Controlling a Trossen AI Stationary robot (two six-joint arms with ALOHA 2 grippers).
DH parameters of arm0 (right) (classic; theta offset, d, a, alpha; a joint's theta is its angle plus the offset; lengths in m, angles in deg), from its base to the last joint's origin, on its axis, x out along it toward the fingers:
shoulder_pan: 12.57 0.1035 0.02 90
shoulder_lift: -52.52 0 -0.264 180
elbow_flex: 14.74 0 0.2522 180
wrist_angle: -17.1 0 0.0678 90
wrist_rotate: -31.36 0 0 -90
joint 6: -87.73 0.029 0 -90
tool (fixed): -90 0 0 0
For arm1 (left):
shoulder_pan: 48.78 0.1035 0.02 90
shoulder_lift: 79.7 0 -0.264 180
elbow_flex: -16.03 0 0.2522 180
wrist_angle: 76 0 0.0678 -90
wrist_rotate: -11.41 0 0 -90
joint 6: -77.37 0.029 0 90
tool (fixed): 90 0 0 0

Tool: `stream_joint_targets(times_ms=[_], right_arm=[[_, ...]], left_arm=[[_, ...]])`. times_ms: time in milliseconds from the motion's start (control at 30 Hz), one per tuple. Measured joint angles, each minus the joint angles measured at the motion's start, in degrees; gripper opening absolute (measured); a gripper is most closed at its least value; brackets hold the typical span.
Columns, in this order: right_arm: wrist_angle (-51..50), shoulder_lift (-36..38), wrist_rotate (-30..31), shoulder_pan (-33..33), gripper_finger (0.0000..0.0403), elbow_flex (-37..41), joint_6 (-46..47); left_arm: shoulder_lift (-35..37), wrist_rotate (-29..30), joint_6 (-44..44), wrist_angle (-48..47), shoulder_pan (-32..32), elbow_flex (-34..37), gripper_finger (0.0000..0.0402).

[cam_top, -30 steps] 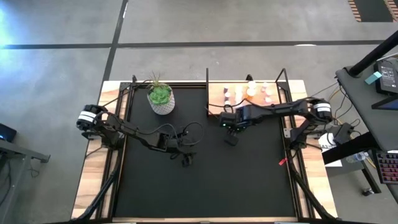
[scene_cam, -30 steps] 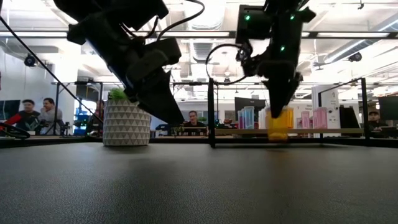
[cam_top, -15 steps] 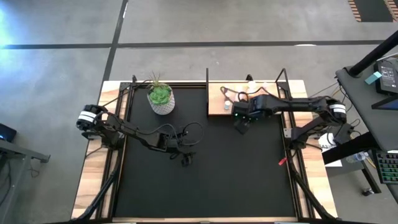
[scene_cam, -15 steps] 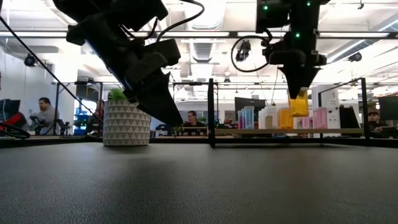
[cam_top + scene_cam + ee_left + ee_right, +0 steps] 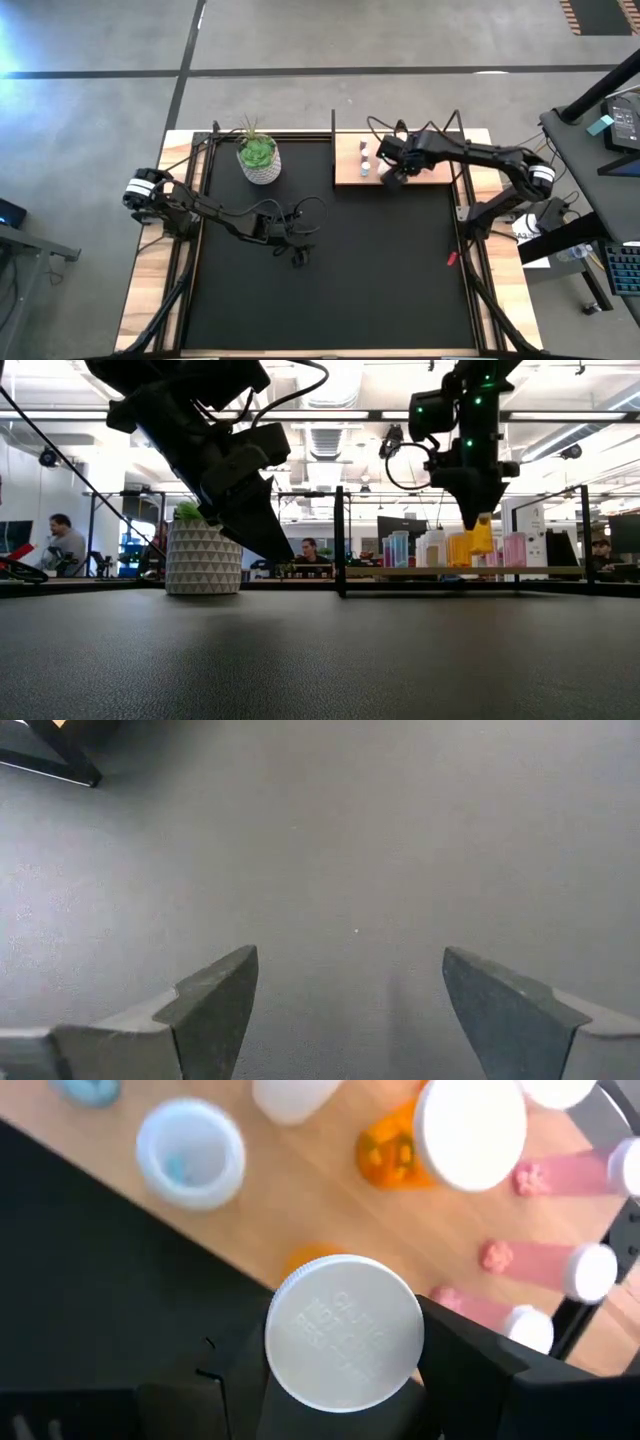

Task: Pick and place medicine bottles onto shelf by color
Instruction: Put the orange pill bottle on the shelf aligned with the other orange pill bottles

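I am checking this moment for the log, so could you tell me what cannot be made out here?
- High view: the right hand and arm cover most bottles on the shelf.
- Right wrist view: the held orange bottle shows mostly its white cap.
- Low view: the left hand hides the room behind it.

We see even, bright light from ceiling strips at twelve o'clock in the low view, which leave the left gripper [image 5: 262, 530] and right gripper [image 5: 478, 520] as dark backlit silhouettes. From above, a blue-white glare sits on the floor at ten o'clock, and the black mat [image 5: 330, 260] shows almost no shadow. In the right wrist view the white cap [image 5: 345, 1332] is soft and the shelf [image 5: 250, 1220] beyond blurs, while the left wrist view is flat grey.
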Motion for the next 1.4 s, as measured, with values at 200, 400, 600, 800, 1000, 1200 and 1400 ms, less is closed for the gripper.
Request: stream_joint_targets(times_ms=[200, 400, 600, 800, 1000, 1200, 1400], right_arm=[[3.89, -0.11, -0.81, -2.88, 0.0210, 0.00, -3.27], [3.69, -1.34, -0.98, -4.26, 0.0210, 0.02, -4.88], [3.90, -2.40, -1.53, -4.36, 0.0210, 0.04, -6.64], [4.81, -2.80, -2.51, -4.45, 0.0210, 0.07, -7.53], [5.61, -2.80, -2.56, -4.73, 0.0210, 0.07, -9.15], [5.45, -2.80, -2.75, -4.73, 0.0210, 0.07, -10.16], [5.70, -2.81, -2.75, -4.73, 0.0210, 0.22, -11.88]], left_arm=[[0.00, -0.01, 0.07, 0.00, 0.00, 0.00, 0.0302], [0.00, -0.01, 0.07, -0.02, 0.00, 0.00, 0.0302], [0.00, -0.01, 0.07, -0.01, -0.02, 0.00, 0.0302], [0.00, -0.01, 0.07, -0.01, -0.02, 0.00, 0.0302], [0.00, -0.01, 0.04, -0.02, -0.02, 0.00, 0.0302], [0.00, -0.03, 0.04, -0.02, -0.02, 0.00, 0.0302], [0.00, -0.03, 0.04, -0.02, -0.02, 0.00, 0.0302]])
